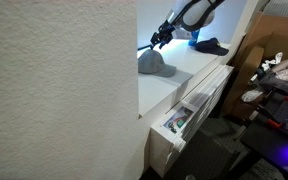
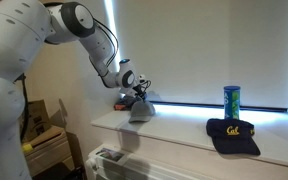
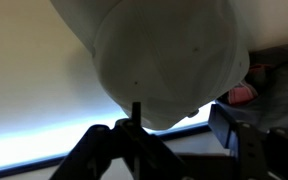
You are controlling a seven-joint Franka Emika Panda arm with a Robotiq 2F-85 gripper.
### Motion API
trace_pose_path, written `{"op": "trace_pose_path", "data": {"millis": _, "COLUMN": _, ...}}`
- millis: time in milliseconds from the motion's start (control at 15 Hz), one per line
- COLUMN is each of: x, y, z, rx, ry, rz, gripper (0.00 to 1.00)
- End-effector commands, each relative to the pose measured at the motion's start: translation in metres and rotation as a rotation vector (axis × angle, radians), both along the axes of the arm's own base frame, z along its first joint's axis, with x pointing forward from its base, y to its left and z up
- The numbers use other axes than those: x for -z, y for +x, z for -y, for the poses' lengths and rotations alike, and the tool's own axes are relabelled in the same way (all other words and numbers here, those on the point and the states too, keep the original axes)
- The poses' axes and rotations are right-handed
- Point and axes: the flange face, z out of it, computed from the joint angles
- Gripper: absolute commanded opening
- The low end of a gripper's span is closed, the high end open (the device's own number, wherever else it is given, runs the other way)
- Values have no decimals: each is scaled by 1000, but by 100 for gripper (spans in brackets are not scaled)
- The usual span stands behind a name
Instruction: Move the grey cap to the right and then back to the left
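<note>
Grey cap [image 2: 141, 110]: soft, pale, with a domed crown, it stood on the white sill [image 2: 184, 135] at its left end. In the wrist view the crown filled the upper frame. The gripper [image 2: 138, 93] hung at the cap's top; it was parted, not clamped on the fabric. Far right on the sill lay a dark cap [image 2: 232, 133] with yellow lettering, a blue can [image 2: 231, 100] upright behind it. A wall [image 1: 59, 90] blocked half of an exterior view.

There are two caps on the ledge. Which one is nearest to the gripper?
The plain light-grey cap, which sits right at the gripper. The dark cap has yellow lettering and lies well apart from the gripper, beside the blue can.
</note>
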Motion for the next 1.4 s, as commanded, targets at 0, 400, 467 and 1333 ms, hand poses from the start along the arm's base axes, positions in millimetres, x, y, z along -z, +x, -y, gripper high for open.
{"op": "trace_pose_path", "data": {"millis": 0, "x": -3, "y": -1, "z": -3, "rx": -19, "ry": 16, "rz": 0, "gripper": 99}}
{"op": "trace_pose_path", "data": {"millis": 400, "x": 2, "y": -2, "z": -2, "rx": -13, "ry": -12, "rz": -3, "gripper": 100}}
{"op": "trace_pose_path", "data": {"millis": 467, "x": 0, "y": -2, "z": -5, "rx": -11, "ry": 9, "rz": -4, "gripper": 100}}
{"op": "trace_pose_path", "data": {"millis": 1333, "x": 64, "y": 8, "z": 14, "rx": 59, "ry": -42, "rz": -201, "gripper": 100}}
